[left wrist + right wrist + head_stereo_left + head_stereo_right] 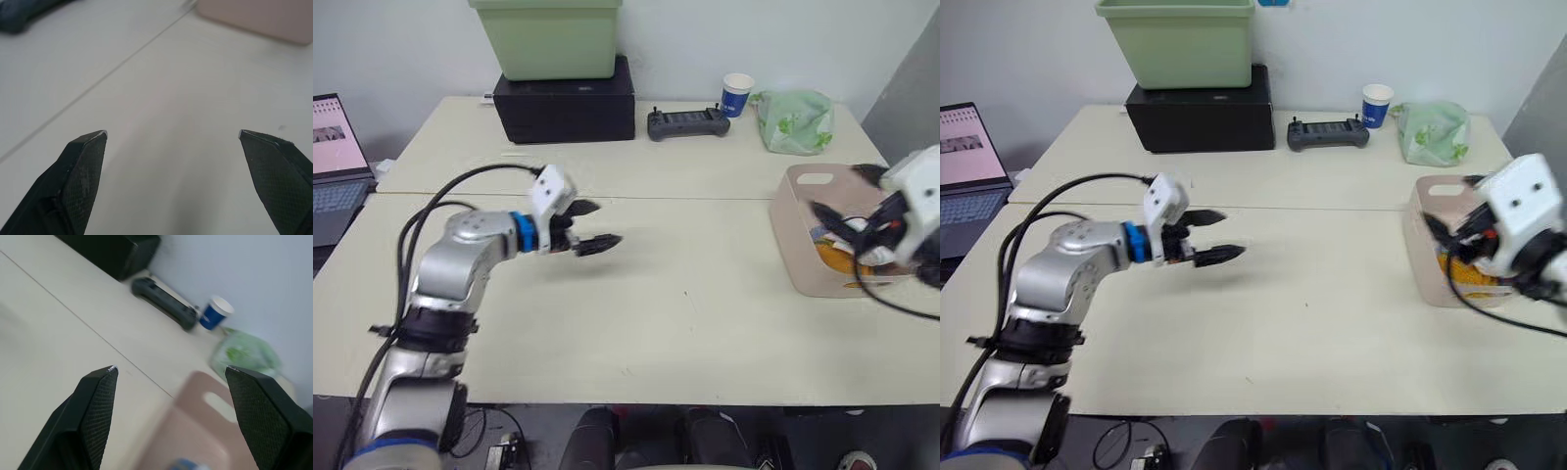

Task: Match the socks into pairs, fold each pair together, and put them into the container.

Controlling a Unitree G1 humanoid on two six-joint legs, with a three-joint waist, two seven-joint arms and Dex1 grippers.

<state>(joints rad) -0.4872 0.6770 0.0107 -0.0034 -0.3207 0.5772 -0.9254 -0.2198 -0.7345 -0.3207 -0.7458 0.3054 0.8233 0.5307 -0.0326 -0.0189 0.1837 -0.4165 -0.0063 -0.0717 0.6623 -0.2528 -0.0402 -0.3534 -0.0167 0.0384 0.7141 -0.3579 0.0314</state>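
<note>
Left eye view: left gripper (592,226) hovers over the bare middle of the worktop (685,313), jaws spread wide, nothing held. Right gripper (842,201) hangs over the pink basket (800,235) at the worktop's right side, jaws wide apart and empty. Socks (830,257) lie inside the basket, a mustard-orange one visible with white beside it, partly hidden by the gripper. At the back stand a green tub (548,37) on a black box (566,103), a controller (683,123), a paper cup (736,95) and a green plastic bag (793,121). Laptop (335,157) sits far left.
</note>
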